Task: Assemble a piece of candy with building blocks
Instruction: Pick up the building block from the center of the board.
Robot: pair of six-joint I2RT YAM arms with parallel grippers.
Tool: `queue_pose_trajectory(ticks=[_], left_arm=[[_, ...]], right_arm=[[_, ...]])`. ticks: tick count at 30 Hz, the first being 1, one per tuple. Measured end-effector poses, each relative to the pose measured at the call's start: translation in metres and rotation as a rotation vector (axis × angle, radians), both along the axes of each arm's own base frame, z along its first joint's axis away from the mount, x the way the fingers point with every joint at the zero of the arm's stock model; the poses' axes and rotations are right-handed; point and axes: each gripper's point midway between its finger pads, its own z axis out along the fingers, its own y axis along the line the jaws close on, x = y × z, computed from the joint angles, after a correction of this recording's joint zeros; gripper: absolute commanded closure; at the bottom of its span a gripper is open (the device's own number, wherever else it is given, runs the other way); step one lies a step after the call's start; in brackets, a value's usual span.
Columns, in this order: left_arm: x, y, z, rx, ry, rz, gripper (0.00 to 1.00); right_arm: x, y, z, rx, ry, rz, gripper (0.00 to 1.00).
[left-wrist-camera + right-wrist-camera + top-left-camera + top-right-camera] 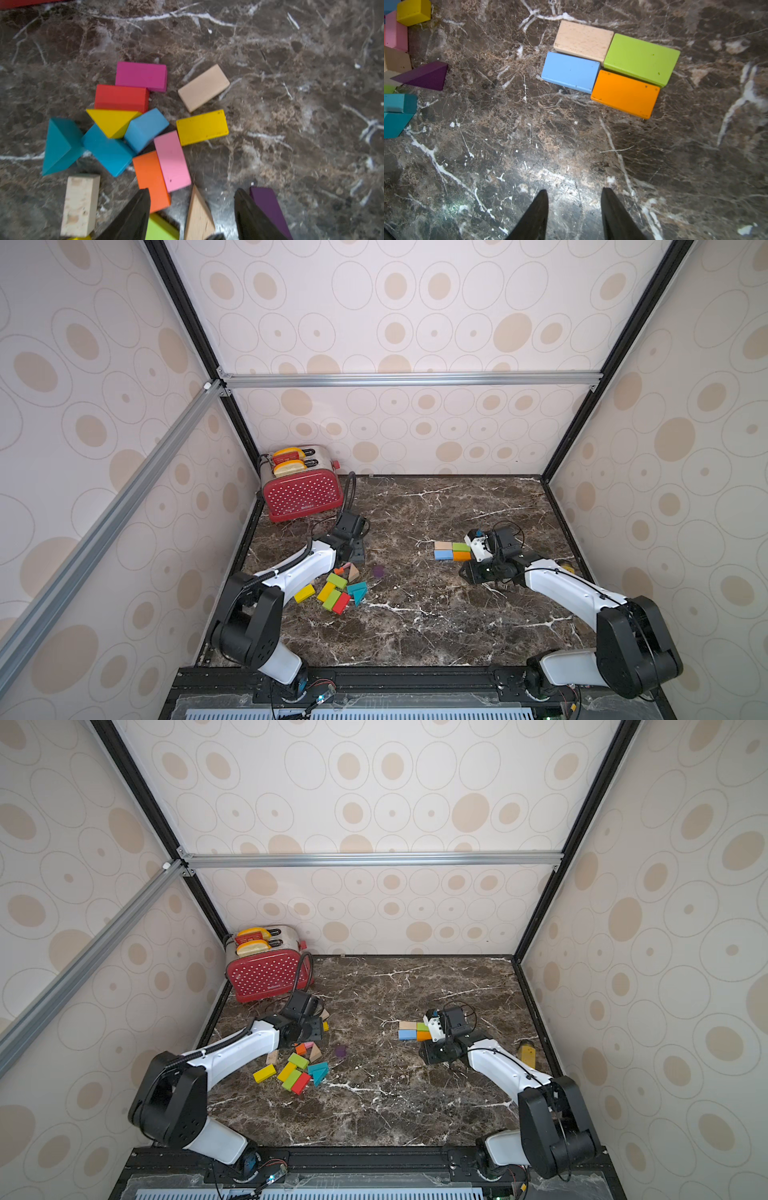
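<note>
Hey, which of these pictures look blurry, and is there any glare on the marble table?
Left wrist view: soft throughout, the pink wooden brick has smeared edges. Right wrist view: sharp, with a bright glare patch on the dark marble table near the right gripper. Both top views: evenly lit, but the purple wedge barely stands out from the marble.

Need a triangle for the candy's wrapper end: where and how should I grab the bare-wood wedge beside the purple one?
Grip the bare-wood wedge across its two long sides, near the wide end, coming down from above. It narrows to a point, so a hold near the tip would likely slip. The open left pincer is still above the table.
</note>
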Motion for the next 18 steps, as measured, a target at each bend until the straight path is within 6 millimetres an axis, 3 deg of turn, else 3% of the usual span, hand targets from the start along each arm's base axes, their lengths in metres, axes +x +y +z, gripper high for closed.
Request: queue_pose_trajectory(ticks=[4, 11, 15, 18], left_arm=[[0.031, 0.004, -0.013, -0.016, 0.024, 0.02, 0.32], [0.075, -0.014, -0.034, -0.028, 0.049, 0.009, 0.27], [0.083, -0.014, -0.038, -0.019, 0.053, 0.036, 0.18], [0.084, -0.01, -0.034, -0.018, 0.051, 0.084, 0.17]], right_arm=[[0.001, 0.001, 0.005, 0.01, -0.017, -0.001, 0.54], [0.001, 0.004, 0.006, 0.022, -0.021, 0.002, 0.53], [0.002, 0.005, 0.005, 0.026, -0.019, 0.003, 0.51], [0.002, 0.007, 0.004, 0.031, -0.017, 0.004, 0.51]])
